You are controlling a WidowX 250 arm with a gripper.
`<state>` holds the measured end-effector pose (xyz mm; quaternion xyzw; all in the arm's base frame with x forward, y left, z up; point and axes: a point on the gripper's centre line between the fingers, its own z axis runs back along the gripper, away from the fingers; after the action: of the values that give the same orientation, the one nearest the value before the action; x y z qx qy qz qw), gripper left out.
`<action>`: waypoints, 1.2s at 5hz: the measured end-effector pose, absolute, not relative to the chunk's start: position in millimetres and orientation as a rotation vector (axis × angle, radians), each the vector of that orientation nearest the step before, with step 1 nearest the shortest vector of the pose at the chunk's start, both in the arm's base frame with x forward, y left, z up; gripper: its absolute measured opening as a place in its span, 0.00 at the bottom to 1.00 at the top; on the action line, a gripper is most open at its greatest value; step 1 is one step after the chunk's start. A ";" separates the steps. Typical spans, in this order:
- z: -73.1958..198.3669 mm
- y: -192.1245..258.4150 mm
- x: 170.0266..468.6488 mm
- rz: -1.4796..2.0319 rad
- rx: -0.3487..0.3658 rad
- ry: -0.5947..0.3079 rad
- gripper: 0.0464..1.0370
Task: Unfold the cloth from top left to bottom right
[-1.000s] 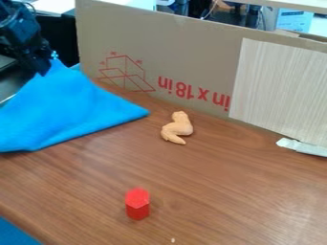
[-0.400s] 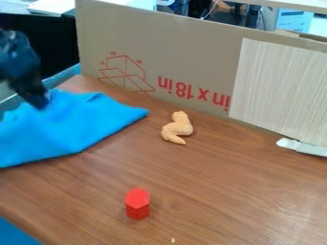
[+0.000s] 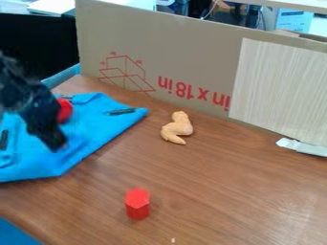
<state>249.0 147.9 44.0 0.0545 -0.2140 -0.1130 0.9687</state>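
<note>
The black gripper point(image 3: 56, 144) is at the left, low over the blue cloth point(image 3: 96, 129) near its front edge. It is shut on a part of the cloth. The cloth lies on the left side of the table, its right corner near the toy chicken wing. Some of its left part is hidden behind the arm.
On the cloth are a red round object point(image 3: 64, 111), a thin dark item point(image 3: 120, 111) and another dark item point(image 3: 4, 139). The chicken wing point(image 3: 180, 125) and a red hexagonal block point(image 3: 137, 204) stand on the table point(image 3: 217, 191). Cardboard point(image 3: 185, 57) walls the back.
The gripper has come down and toward the front with the held part of the cloth. The raised cloth has dropped lower, and the red object and dark items on it have come into sight.
</note>
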 end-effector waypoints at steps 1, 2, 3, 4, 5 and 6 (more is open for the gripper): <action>30.4 133.8 241.2 -0.278 0.122 -0.416 0.02; 28.8 117.9 233.6 -0.376 0.109 -0.455 0.02; 29.2 113.6 226.9 -0.472 0.042 -0.488 0.02; 30.8 111.2 220.0 -0.521 -0.055 -0.492 0.02; 30.9 115.4 216.1 -0.605 -0.149 -0.476 0.02; 31.0 119.7 211.7 -0.695 -0.194 -0.470 0.02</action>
<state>211.7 119.7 31.0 -0.0938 -0.2280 -0.3369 0.9087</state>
